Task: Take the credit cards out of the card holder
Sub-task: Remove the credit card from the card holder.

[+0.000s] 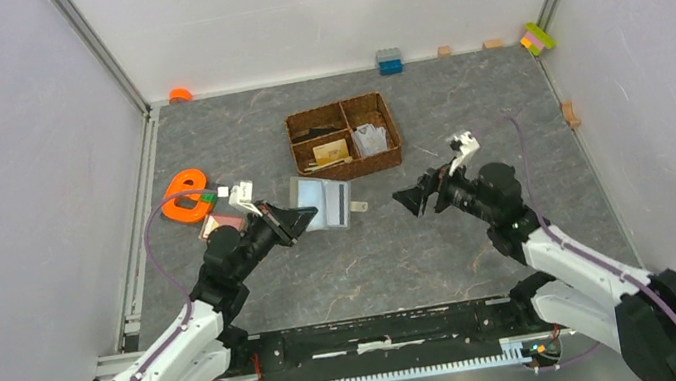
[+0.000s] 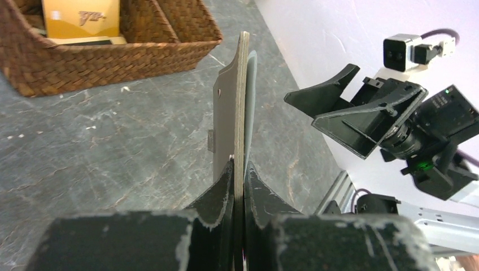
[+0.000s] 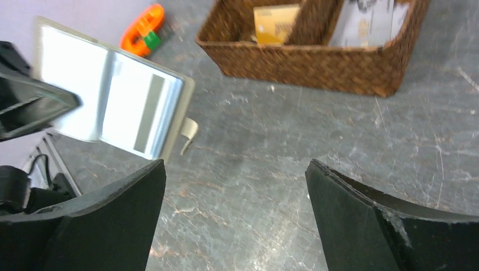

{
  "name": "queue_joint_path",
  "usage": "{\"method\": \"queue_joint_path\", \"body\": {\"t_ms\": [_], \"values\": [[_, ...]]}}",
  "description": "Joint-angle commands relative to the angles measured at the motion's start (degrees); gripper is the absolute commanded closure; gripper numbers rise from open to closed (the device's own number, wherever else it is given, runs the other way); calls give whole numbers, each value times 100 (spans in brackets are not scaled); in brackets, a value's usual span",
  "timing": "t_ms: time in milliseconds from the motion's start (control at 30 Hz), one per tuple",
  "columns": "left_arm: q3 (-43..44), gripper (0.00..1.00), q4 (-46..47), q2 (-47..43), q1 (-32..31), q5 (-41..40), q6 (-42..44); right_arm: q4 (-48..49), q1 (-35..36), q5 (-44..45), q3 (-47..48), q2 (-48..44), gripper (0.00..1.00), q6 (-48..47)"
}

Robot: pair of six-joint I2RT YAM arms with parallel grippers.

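Left gripper [image 2: 238, 169]: clamped on the near edge of the card holder [image 1: 325, 200], which is held open off the counter [image 1: 405, 261], its pale inside faces turned towards the right arm.

Right gripper [image 3: 234, 166]: fingers spread wide, nothing between them, pointed at the holder and apart from it.

One orange-tan credit card [image 1: 331, 151] lies in the near-left compartment of the woven basket [image 1: 356, 167] (the basket sits just behind the holder).
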Motion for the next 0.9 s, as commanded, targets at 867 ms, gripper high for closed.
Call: {"method": "queue_joint_path", "body": {"t_ms": [867], "values": [[-304, 97, 4458, 1085, -55, 1855, -1354, 5017, 753, -1337, -1215, 680, 2, 1327]]}}
